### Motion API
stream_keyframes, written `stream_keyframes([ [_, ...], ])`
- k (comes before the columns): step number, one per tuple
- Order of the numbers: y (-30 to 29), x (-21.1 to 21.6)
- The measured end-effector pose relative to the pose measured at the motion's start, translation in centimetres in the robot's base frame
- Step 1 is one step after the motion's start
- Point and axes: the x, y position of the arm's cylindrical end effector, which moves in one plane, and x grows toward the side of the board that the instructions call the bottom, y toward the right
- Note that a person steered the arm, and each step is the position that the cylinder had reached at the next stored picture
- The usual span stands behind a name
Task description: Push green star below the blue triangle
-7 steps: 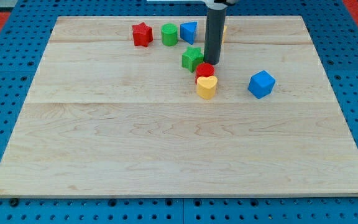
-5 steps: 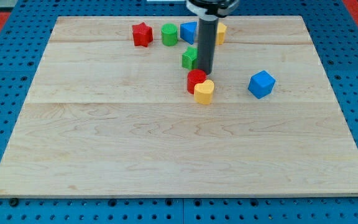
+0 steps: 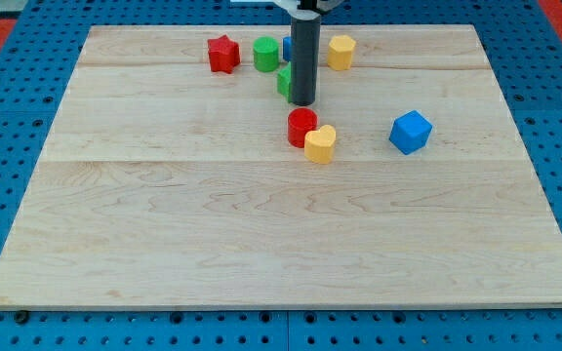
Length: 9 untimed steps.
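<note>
**Q:** Rod position?

**A:** My tip (image 3: 303, 102) rests on the wooden board (image 3: 261, 244), near the view's top, a little right of centre. The rod rises straight up out of the view. It has nothing that opens or closes; it grips nothing and only touches what it slides against.

**Q:** Where is the green star?

**A:** The green star (image 3: 284, 80) shows only as a sliver at the rod's left edge; the rod covers most of it, so its shape cannot be confirmed. It lies just beside my tip, toward the view's upper left.

**Q:** And the blue triangle?

**A:** The blue triangle (image 3: 287, 47) is likewise mostly hidden behind the rod, directly above the green star in the view.

**Q:** Other blocks?

**A:** Along the view's top: a red star (image 3: 223, 54), a green cylinder (image 3: 265, 54) beside the blue triangle, and a yellow block (image 3: 340, 52) right of the rod. Below my tip, apart from it: a red cylinder (image 3: 301, 127) touching a yellow heart (image 3: 320, 144). A blue cube (image 3: 410, 132) sits well apart at the view's right.
</note>
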Motion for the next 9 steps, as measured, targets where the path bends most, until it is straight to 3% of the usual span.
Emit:
stream_keyframes([
  [3,2.1,0.7],
  [6,4.4,-3.5],
  [9,3.7,-4.8],
])
